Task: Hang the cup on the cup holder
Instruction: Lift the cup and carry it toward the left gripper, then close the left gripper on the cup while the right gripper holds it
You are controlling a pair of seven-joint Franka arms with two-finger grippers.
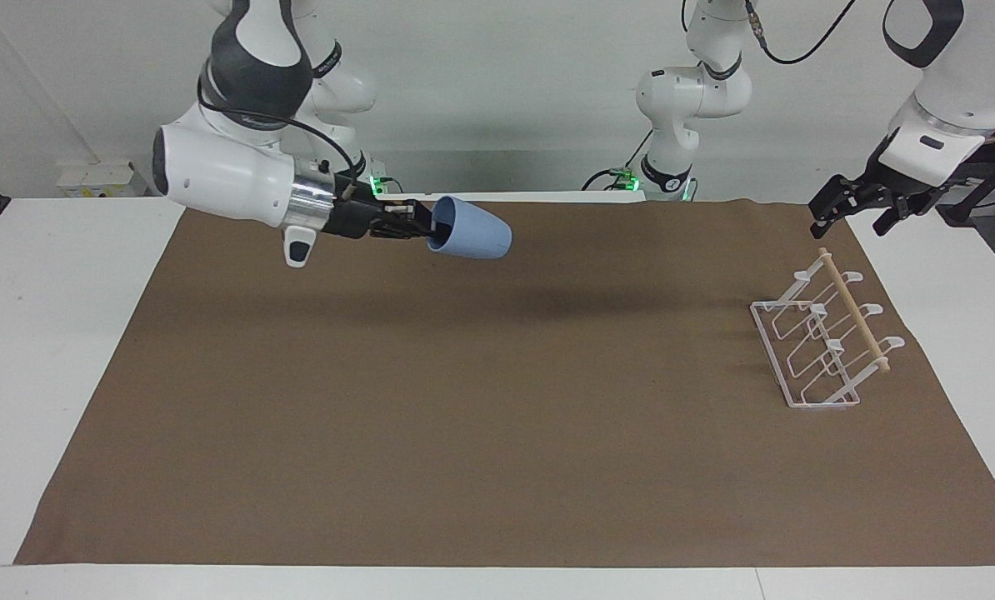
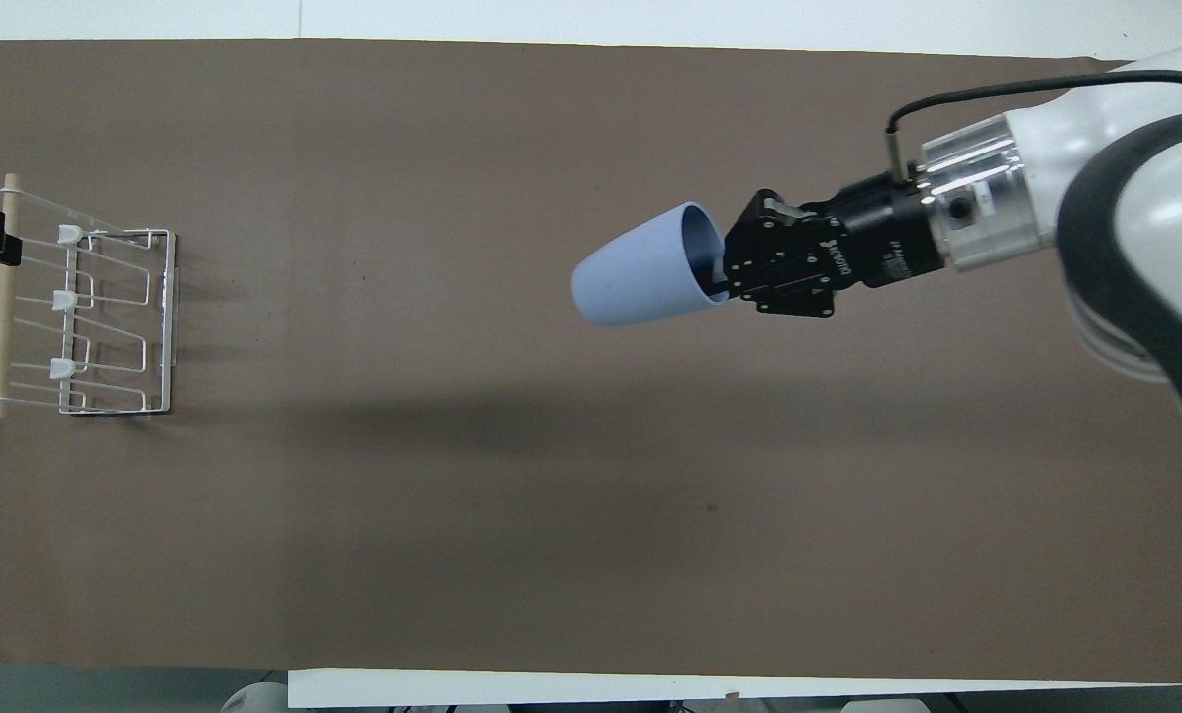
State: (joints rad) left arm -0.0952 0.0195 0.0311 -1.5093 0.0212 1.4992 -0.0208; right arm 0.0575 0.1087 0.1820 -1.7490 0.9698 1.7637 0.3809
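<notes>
My right hand [image 1: 418,227] grips the cup [image 1: 469,228] by its rim, one finger inside the mouth, and holds it on its side in the air over the middle of the brown mat [image 1: 481,400], its base pointing toward the left arm's end of the counter [image 1: 56,333]. The cup holder [image 1: 822,342] stands on the mat at that end, well apart from the cup. My left hand [image 1: 854,206] hangs above the holder's dowel [image 1: 856,312]; I think its fingers are spread, though I cannot tell for sure.
</notes>
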